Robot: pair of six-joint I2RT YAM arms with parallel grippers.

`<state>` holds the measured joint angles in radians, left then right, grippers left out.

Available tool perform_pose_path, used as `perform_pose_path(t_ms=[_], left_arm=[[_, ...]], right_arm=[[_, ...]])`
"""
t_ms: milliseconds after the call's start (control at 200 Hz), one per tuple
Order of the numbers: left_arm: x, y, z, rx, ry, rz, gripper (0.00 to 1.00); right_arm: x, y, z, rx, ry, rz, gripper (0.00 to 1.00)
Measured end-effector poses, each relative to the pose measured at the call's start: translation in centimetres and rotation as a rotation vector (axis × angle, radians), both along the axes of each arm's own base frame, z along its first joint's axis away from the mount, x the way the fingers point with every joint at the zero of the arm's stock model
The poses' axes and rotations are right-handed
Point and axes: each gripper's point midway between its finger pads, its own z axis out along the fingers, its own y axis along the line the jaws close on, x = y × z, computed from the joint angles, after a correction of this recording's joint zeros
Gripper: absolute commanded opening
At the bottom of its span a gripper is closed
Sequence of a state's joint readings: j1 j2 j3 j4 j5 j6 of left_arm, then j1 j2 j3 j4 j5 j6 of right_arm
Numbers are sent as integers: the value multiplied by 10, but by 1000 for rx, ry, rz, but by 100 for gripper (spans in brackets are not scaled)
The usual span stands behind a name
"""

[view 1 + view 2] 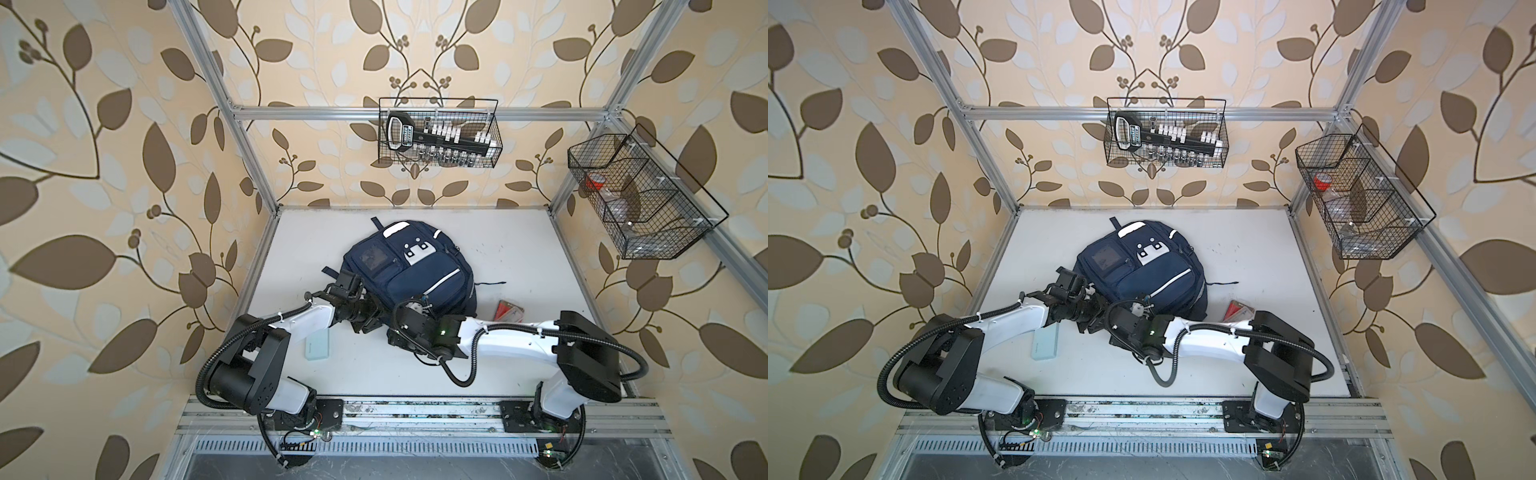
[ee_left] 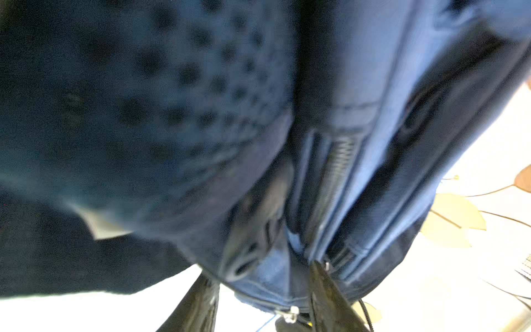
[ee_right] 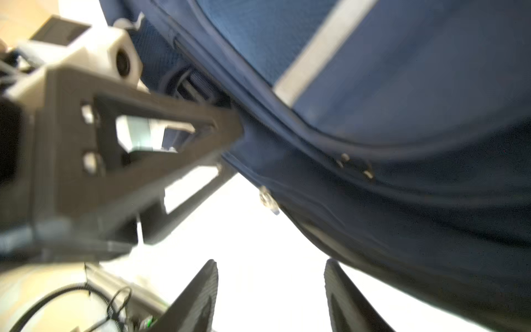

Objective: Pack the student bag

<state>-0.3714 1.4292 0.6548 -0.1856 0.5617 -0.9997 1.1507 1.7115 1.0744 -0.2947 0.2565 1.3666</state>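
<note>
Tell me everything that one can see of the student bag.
The student bag is a navy fabric backpack with white stripes, a white patch with two dark holes, and zippered front pockets. It lies front up on the white table, top towards the back wall. The left gripper is part open at its near-left edge, beside a zipper; the open right gripper is at its near edge.
</note>
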Motion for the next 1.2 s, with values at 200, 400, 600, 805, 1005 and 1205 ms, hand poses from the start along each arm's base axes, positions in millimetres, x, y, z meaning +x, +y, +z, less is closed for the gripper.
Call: perform_pose_path(t_ms=[200,400,600,805,1005,1205], left_arm=[[-2,25,6,103,1,33,52],[-5,42,14,124,-8,61,52],[-10,42,19,115,-17,52,51],[-19,41,12,103,6,38,51],[-22,34,15,49,-6,29,56],[-18,20,21,-23,-49,38,58]], right_arm=[[12,14,-22,-86,-37,-66,41],[19,-6,-39,-176,-56,-154,36],[24,-5,-39,-190,-74,-183,24],[29,-3,-32,-187,-95,-195,1],[26,-2,-31,-178,-100,-184,0],[6,-9,-15,-121,-93,-140,0]])
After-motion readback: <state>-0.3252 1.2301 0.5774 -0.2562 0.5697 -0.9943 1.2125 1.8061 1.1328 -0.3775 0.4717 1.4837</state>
